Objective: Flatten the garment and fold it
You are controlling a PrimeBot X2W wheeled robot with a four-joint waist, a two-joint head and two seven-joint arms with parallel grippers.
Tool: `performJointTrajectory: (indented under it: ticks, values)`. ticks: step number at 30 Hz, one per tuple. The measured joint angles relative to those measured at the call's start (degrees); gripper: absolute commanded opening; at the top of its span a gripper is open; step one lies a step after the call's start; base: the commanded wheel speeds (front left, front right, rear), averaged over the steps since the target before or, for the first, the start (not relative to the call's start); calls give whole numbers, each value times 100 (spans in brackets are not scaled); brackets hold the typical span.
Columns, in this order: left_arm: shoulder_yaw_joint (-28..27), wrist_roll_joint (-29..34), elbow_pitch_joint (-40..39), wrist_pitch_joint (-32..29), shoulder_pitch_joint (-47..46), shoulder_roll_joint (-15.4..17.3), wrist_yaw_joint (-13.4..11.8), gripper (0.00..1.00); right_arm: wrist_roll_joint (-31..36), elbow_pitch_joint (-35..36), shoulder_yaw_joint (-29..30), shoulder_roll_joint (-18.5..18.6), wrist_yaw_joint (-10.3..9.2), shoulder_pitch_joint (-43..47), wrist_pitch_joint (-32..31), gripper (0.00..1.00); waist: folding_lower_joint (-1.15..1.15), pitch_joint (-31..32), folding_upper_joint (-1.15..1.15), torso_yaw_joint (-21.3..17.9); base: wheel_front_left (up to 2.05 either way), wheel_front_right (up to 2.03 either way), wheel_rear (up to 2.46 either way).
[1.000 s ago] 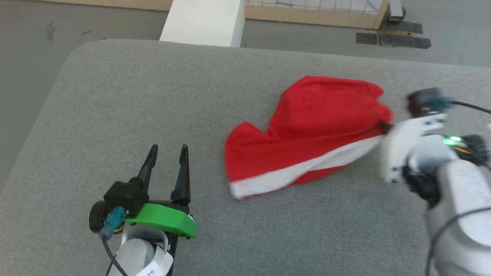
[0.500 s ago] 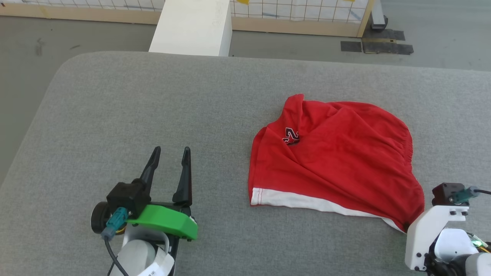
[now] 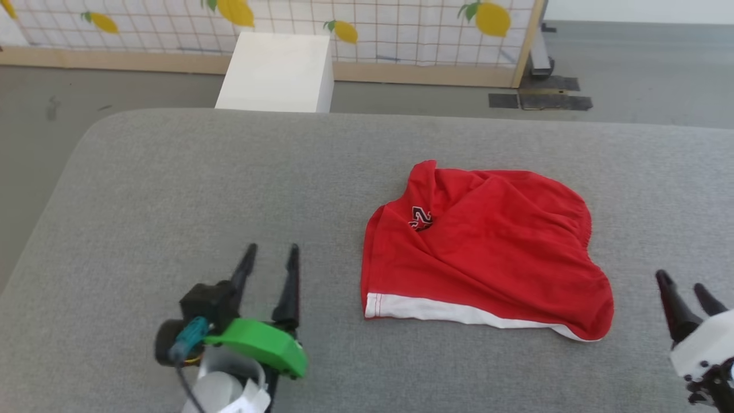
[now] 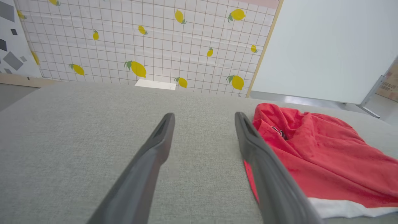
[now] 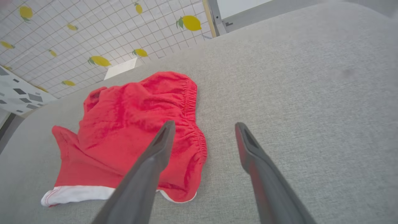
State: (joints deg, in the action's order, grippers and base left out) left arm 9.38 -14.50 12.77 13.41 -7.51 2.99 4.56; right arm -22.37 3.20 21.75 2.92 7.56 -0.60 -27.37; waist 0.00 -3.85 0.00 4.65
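The garment [image 3: 487, 252], red shorts with a white hem band and a small dark logo, lies rumpled on the grey cushioned table [image 3: 200, 189], right of centre. Its elastic waistband curves along the right side. My left gripper [image 3: 269, 252] stands open at the lower left, apart from the cloth; in the left wrist view the garment [image 4: 320, 161] lies just right of the left gripper [image 4: 203, 116]. At the lower right my right gripper [image 3: 682, 281] is open and empty, just right of the garment's near corner. The right wrist view has the garment [image 5: 130, 130] left of and under the right gripper [image 5: 203, 124].
A white box [image 3: 275, 71] stands on the floor beyond the table's far edge. Behind it is a wood-framed panel with a lemon-print grid [image 3: 373, 28]. Dark tape patches [image 3: 539, 100] mark the floor at the back right. The table's left corner is rounded.
My right gripper dragged the garment toward the near side, then let go and drew back to the right, open. The garment now lies spread with its logo up. The head view tilted upward.
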Motion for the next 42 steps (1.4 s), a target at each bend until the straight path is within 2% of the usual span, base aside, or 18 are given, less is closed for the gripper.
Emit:
performJointTrajectory:
  ticks: [2, 4, 8, 10, 13, 17, 24, 25, 26, 27, 29, 34, 38, 42]
  values:
    - [202, -197, 70, -347, -52, 0, -5, 100, -38, 38, 93, 1, 0, 19, 34, 100, 0, 37, 0, -50, 0, 0, 0]
    - [526, -359, 157, -948, -208, 2, -41, 100, -38, 69, 138, 1, 0, 41, 53, 100, 0, 68, 0, -99, 0, 0, 0]
    - [1187, -848, 378, -2573, -736, -15, -378, 100, -32, 69, 154, 0, 0, 47, 69, 100, 0, 86, 0, -197, 0, 0, 0]
    - [1460, -850, 560, -3389, -991, -20, -573, 100, -33, 59, 107, 0, 0, 47, 77, 100, 0, 70, 0, -250, 0, 0, 0]
    - [1723, -782, 832, -4275, -1298, -26, -795, 100, -34, 48, 32, 0, 0, 47, 119, 100, 0, 11, 0, -327, 0, 0, 0]
    - [1866, -609, 1183, -4825, -1564, 11, -925, 100, -40, 27, -41, -1, 0, 44, 160, 100, 0, -93, 0, -451, 0, 0, 0]
    - [1962, -573, 1640, -5072, -1686, 58, -914, 100, -40, -3, -111, -1, 0, 26, 224, 100, 0, -287, 0, -665, 0, 0, 0]
    - [1950, -604, 1657, -5072, -1702, 59, -910, 95, -40, -9, -111, -1, 0, 25, 229, 100, 0, -312, 0, -688, 0, 0, 0]
    - [1939, -637, 1668, -5075, -1712, 60, -892, 33, -40, -13, -111, -1, 0, 25, 241, 100, 0, -329, 0, -703, 0, 0, 0]
    - [1924, -683, 1670, -5089, -1720, 66, -851, 0, -40, -15, -113, -1, 0, 25, 252, 100, 0, -349, 0, -716, 0, 0, 0]
    - [1802, -1039, 1577, -4947, -1691, 60, -762, 0, 29, 2, -174, -1, 0, 23, 250, 100, 0, -390, 0, -699, 0, 0, 0]
    - [1504, -1511, 1112, -4457, -1346, 30, -784, 0, 568, 130, -566, 2, 0, 23, -145, 100, 0, -394, 0, -629, 0, 0, 0]
    - [1383, -1617, 564, -4247, -1014, 34, -910, 0, 1105, 187, -1026, -4, 0, 24, -844, 100, 0, -413, 0, -561, 0, 0, 0]
    - [1401, -1619, 127, -4209, -733, 63, -981, 0, 1458, 142, -1179, -3, 0, -5, -1220, 100, 0, -478, 0, -464, 0, 0, 0]
